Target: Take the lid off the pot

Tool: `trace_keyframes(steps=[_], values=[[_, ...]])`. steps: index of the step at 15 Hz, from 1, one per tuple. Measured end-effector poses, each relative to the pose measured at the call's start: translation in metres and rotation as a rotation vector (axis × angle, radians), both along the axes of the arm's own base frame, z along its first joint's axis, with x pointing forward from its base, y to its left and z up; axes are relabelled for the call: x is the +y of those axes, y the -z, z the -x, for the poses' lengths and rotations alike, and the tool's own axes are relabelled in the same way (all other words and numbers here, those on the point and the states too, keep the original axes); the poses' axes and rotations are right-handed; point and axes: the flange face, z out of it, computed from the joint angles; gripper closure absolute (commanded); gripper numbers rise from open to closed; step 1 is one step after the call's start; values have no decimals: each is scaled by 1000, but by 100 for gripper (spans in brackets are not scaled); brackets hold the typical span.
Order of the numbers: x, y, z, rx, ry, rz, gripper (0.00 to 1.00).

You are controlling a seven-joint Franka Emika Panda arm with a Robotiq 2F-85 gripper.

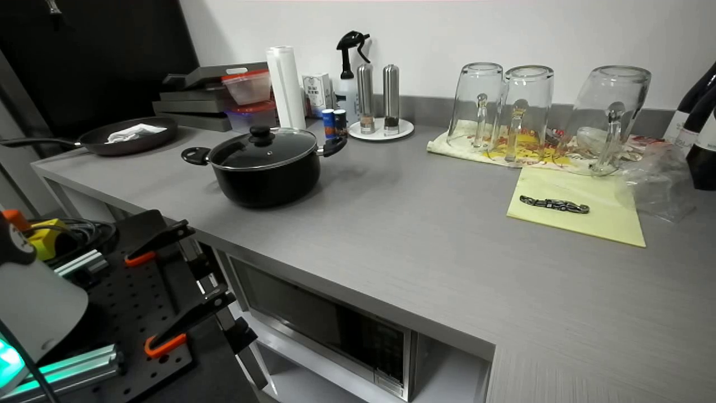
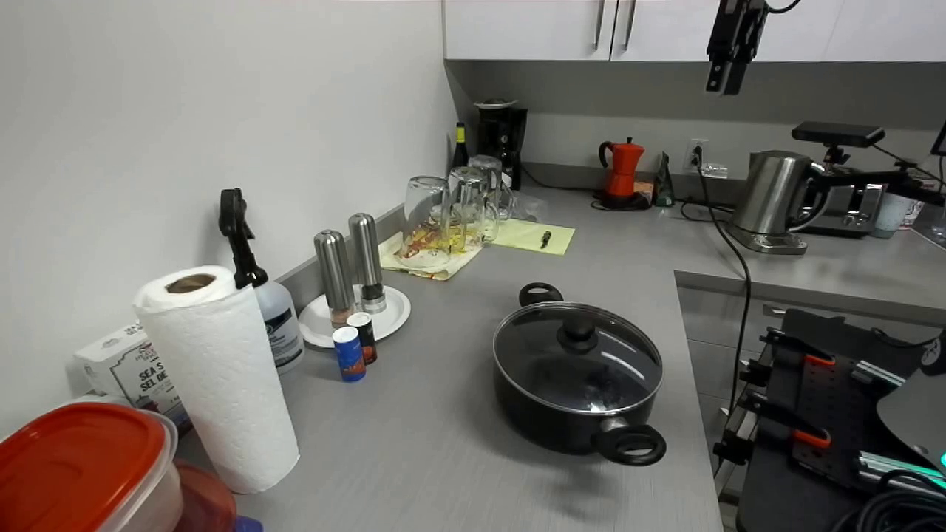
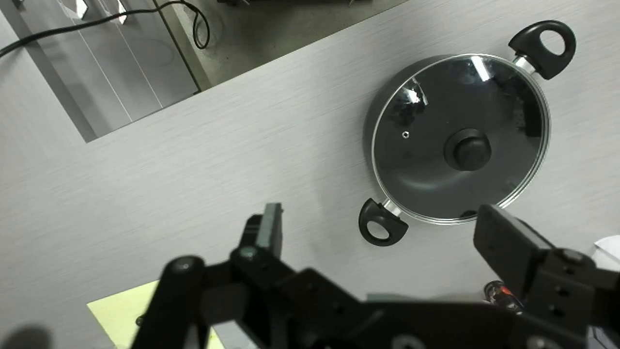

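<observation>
The lid is seated on the pot, which stands upright on the table near one edge. The end effector is observed with jaws spread wide, raised above the table, well apart from the lid.

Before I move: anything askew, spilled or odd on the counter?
Mainly a crumpled white wad, paper or cloth, in the frying pan: odd in cookware. The lid sits evenly on the pot; no spill visible.

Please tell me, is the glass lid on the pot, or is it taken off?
On: in both exterior views, the lid rests across the top of the pot, with no visible gap.
</observation>
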Motion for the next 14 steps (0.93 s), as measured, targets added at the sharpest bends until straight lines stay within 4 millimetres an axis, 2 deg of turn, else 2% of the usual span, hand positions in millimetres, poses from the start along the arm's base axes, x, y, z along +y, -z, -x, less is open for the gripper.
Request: trace_keyframes(steps=[4, 7, 11, 14], values=[[0, 1, 0, 2, 0, 0, 0], [1, 8, -7, 11, -5, 0, 0], [11, 34, -33, 13, -28, 5, 0], [30, 63, -54, 24, -73, 13, 0]])
